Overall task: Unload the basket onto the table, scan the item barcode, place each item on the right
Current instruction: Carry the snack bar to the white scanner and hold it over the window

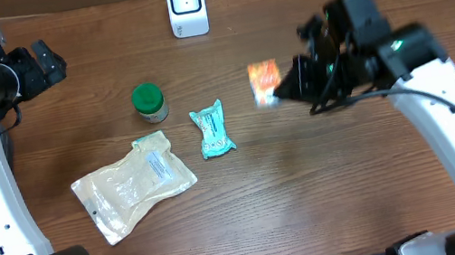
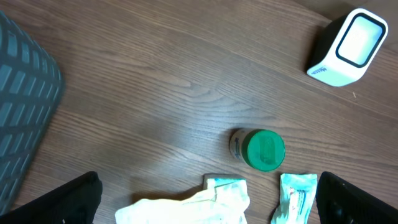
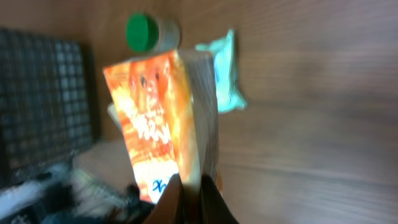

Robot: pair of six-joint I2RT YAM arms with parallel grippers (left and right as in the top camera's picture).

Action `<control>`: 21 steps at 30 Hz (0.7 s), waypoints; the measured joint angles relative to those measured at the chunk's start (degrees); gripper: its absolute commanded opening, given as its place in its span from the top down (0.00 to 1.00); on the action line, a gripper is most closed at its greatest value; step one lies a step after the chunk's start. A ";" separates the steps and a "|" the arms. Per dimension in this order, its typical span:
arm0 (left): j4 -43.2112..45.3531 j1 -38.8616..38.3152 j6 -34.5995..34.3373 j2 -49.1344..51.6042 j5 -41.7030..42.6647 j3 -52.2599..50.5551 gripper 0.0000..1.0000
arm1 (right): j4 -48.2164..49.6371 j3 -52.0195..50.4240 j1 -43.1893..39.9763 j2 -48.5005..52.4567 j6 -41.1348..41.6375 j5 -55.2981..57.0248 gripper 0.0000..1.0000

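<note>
Half done approx: orange packet up off desk, pinched tight in right claw; not yet at scanner, far centre; left claw spread wide, empty.

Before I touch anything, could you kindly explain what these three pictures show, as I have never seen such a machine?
It is a robot with two arms at a wooden table. One picture looks down from above; the other two come from a camera on each wrist. On the table are a white scanner, a green-lidded jar, a teal packet and a pale pouch. The right hand is shut on an orange packet, held off the table. The left hand is open and holds nothing.
</note>
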 measured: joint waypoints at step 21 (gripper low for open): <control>-0.02 0.00 0.00 0.00 0.02 0.00 0.00 | 10.73 36.89 11.39 32.41 -12.87 51.76 0.96</control>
